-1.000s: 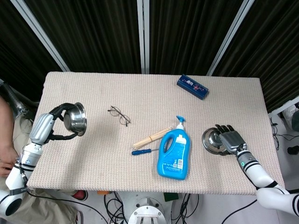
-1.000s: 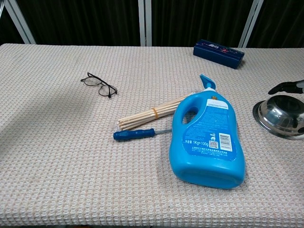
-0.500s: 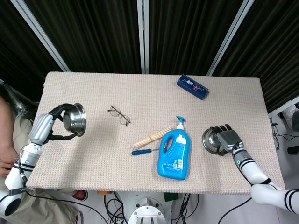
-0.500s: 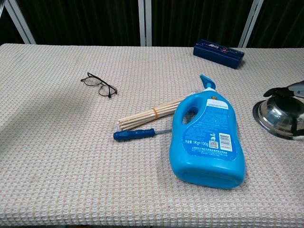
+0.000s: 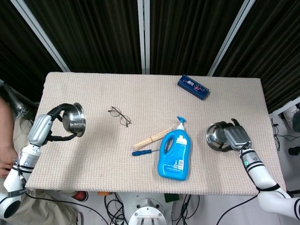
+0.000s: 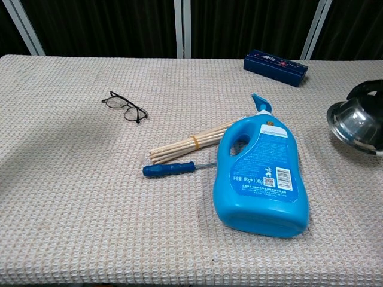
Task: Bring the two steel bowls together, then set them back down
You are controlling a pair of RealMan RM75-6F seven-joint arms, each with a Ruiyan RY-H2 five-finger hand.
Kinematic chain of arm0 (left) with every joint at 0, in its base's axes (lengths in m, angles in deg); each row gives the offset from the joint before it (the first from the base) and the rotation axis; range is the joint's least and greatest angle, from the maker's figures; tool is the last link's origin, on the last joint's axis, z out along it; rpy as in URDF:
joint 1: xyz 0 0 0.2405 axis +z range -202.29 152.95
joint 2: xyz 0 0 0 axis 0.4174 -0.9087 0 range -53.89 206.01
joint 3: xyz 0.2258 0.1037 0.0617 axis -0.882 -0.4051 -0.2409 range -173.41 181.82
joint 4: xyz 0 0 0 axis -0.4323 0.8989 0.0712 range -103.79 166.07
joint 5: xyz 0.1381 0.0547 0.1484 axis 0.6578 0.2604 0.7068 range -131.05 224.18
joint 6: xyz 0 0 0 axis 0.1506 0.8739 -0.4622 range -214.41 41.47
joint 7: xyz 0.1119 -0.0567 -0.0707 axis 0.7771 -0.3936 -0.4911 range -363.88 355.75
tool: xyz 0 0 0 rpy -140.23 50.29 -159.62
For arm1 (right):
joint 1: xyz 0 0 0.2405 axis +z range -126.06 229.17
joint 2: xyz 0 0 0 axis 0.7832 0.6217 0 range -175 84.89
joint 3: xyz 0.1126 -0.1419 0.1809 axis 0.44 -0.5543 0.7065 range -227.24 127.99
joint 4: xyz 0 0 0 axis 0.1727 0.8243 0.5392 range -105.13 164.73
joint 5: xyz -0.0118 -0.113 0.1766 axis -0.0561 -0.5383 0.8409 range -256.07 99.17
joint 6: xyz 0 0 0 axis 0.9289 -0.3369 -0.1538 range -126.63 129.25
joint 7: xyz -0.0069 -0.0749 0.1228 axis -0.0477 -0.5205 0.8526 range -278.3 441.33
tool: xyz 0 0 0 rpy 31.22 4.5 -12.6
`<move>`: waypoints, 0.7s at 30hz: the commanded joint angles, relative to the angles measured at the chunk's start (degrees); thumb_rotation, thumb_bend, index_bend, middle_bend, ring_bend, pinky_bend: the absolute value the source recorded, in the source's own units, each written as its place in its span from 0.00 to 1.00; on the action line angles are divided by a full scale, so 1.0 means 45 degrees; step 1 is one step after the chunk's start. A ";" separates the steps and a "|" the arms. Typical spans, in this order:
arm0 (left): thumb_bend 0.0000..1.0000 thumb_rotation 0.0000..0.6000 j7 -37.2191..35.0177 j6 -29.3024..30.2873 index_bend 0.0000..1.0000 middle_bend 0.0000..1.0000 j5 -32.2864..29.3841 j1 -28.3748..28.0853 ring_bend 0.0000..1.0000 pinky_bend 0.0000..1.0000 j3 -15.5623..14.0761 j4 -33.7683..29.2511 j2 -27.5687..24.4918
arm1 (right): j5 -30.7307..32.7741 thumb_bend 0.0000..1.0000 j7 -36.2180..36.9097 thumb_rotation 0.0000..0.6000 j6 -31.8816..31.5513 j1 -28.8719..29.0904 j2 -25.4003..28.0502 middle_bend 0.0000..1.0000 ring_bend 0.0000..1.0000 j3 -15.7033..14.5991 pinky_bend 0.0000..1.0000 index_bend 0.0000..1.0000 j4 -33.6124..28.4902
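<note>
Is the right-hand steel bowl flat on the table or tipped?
Tipped: the steel bowl sits tilted in the right robot hand, opening facing left.

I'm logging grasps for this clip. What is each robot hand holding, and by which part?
The left robot hand holds one steel bowl by its rim, tipped on its side. The right robot hand grips the other steel bowl around its body.
</note>
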 commanded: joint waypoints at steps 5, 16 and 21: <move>0.15 1.00 -0.1544 0.0613 0.45 0.41 0.0307 -0.0001 0.32 0.48 0.0287 -0.0436 0.0223 | -0.3814 0.25 0.7466 1.00 -0.3189 -0.1535 0.1076 0.33 0.28 0.1332 0.13 0.35 -0.0497; 0.15 1.00 -0.3014 0.1096 0.46 0.42 0.1070 -0.0808 0.32 0.48 0.1003 -0.1796 0.0826 | -0.4835 0.29 1.6020 1.00 -0.3898 -0.1071 -0.2812 0.33 0.29 0.2304 0.15 0.36 0.0724; 0.15 1.00 -0.2502 0.0728 0.46 0.42 0.1082 -0.1322 0.32 0.48 0.1199 -0.2338 0.1162 | -0.4710 0.29 1.7363 1.00 -0.2959 -0.0303 -0.3705 0.33 0.29 0.2686 0.16 0.36 0.0811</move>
